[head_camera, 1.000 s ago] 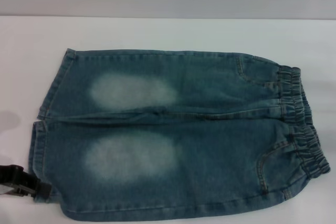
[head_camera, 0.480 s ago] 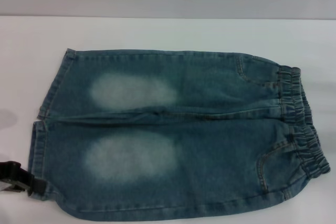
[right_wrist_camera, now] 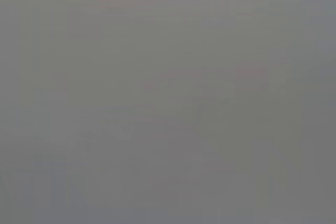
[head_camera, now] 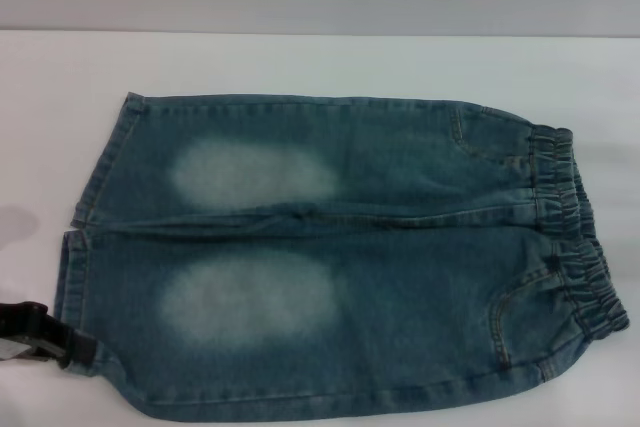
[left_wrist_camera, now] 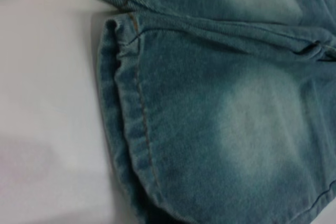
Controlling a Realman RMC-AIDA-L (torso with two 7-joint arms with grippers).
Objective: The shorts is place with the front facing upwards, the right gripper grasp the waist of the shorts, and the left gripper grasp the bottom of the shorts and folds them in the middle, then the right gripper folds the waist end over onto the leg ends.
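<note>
The shorts (head_camera: 340,257) lie flat on the white counter (head_camera: 300,62), front up, one pair only, with the legs side by side. The gathered elastic waist (head_camera: 575,247) is at the robot's right and the leg ends (head_camera: 85,247) at its left. Two pale faded oval patches show, one on each leg, and two pocket openings with orange-tan stitching sit near the waistband. No brand mark or writing can be read on the denim. The near leg's hem corner, towards the lower left of the head view, is bunched and pulled slightly outward.

The left gripper (head_camera: 60,350) comes in low from the left edge of the head view, its black tip touching that near hem corner. Its fingers are closed on the cloth. The left wrist view shows the hem (left_wrist_camera: 128,129) of the near leg close up, with its stitched edge line, the hem of the other leg beyond it, and bare counter beside them.

The right gripper appears in no view; the right wrist view is a plain grey field.
</note>
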